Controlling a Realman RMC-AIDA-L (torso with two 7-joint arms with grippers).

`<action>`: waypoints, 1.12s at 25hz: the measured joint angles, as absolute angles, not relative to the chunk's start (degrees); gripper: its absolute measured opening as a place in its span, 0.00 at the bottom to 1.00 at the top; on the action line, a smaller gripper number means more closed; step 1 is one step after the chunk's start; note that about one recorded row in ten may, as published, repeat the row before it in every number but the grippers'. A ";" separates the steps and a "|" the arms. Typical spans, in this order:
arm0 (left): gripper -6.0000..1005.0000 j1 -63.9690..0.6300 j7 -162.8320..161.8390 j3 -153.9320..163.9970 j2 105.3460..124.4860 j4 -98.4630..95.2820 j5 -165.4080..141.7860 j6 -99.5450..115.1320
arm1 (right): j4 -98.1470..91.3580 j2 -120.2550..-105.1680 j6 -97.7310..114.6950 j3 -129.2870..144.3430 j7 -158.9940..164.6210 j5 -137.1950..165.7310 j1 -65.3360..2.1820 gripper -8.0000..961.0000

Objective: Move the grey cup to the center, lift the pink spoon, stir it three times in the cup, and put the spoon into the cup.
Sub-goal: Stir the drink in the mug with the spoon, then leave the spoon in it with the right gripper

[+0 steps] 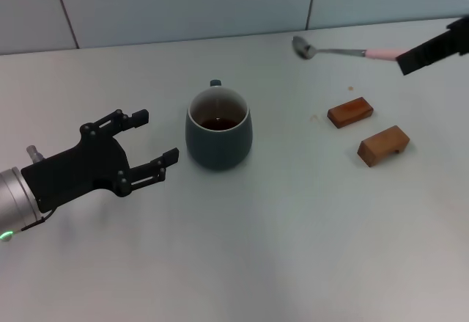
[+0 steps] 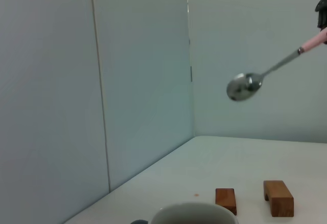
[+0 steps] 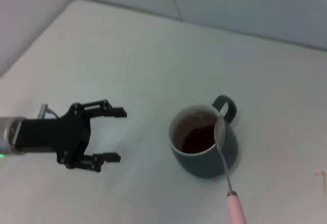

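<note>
A smooth, pale grey-white table carries everything, its far edge meeting a light panelled wall. Near the middle stands the rounded dark blue-grey ceramic mug, upright, its off-white interior holding a little dark liquid and its loop handle turned toward the wall. To the right of the mug, well apart from it, lie two small brown wooden blocks: a flatter, redder one farther back, and a lighter, taller one just beside it, nearer the front; the two do not touch. A few tiny brownish specks mark the surface behind the blocks.
</note>
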State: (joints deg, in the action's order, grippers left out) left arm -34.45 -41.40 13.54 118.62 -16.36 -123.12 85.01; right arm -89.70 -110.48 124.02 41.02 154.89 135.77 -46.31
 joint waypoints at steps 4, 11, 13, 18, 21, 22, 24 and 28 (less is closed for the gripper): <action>0.82 -34.45 -41.52 13.53 118.59 -16.43 -123.13 84.98 | -82.97 -108.48 123.51 41.91 154.85 137.08 -50.13 0.14; 0.82 -34.45 -41.51 13.53 118.56 -16.44 -123.13 84.91 | -70.18 -103.75 121.83 42.54 154.72 139.30 -57.46 0.14; 0.82 -34.45 -41.51 13.53 118.48 -16.64 -123.13 84.90 | -66.31 -102.24 121.22 42.55 154.62 139.51 -59.26 0.14; 0.82 -34.45 -41.95 13.53 118.47 -17.00 -123.13 85.06 | -60.90 -100.40 120.26 42.59 154.62 141.11 -62.84 0.14; 0.82 -34.45 -42.11 13.54 118.47 -17.02 -123.13 85.12 | -59.05 -100.34 120.04 42.58 154.62 143.03 -64.51 0.14; 0.82 -34.45 -42.12 13.53 118.47 -17.03 -123.13 85.16 | -58.55 -100.33 120.01 42.59 154.63 143.38 -64.88 0.14; 0.82 -34.52 -42.17 13.53 118.47 -17.10 -123.14 85.28 | -57.98 -100.33 120.16 42.94 154.80 143.96 -65.47 0.14; 0.82 -34.59 -42.21 13.55 118.48 -17.23 -123.22 85.31 | -58.87 -101.16 121.17 43.69 155.49 144.74 -65.54 0.14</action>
